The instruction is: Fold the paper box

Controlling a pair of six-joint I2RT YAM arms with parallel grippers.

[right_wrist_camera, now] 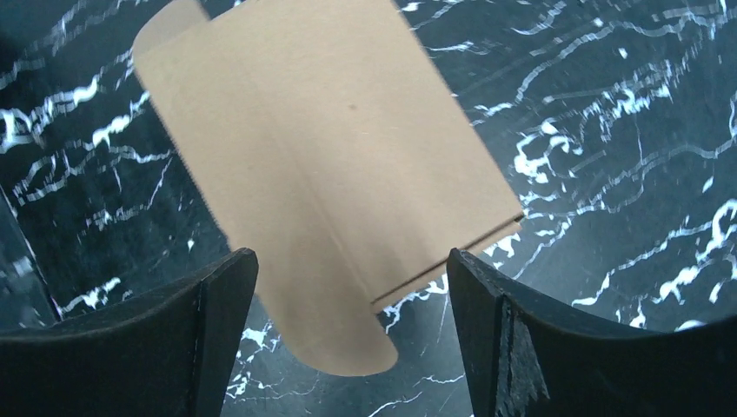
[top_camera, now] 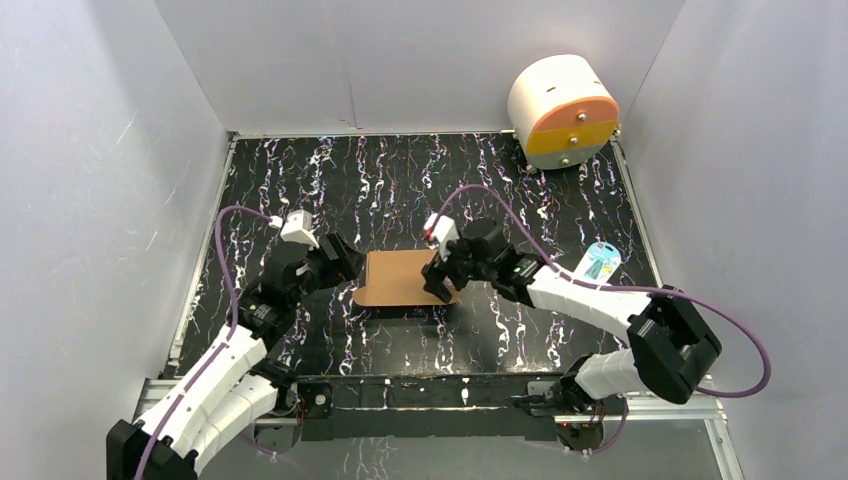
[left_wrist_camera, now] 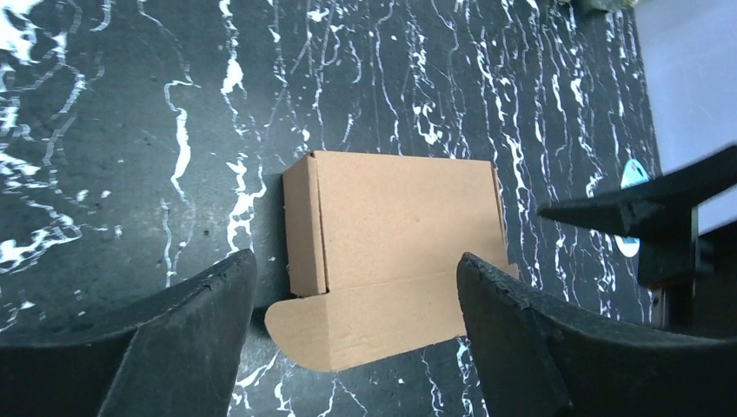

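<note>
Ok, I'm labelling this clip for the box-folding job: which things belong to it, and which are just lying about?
For the job: plain brown corrugated cardboard box, between the open left gripper and open right gripper.
Lying about: white cylinder with an orange-and-yellow face, far right corner; small blue-and-white object, right side.

One paper box [top_camera: 400,278], one white cylinder [top_camera: 562,108], one small blue-and-white tag [top_camera: 600,263], one worktop [top_camera: 300,180], and two hands: left hand [top_camera: 347,264], right hand [top_camera: 438,283].
</note>
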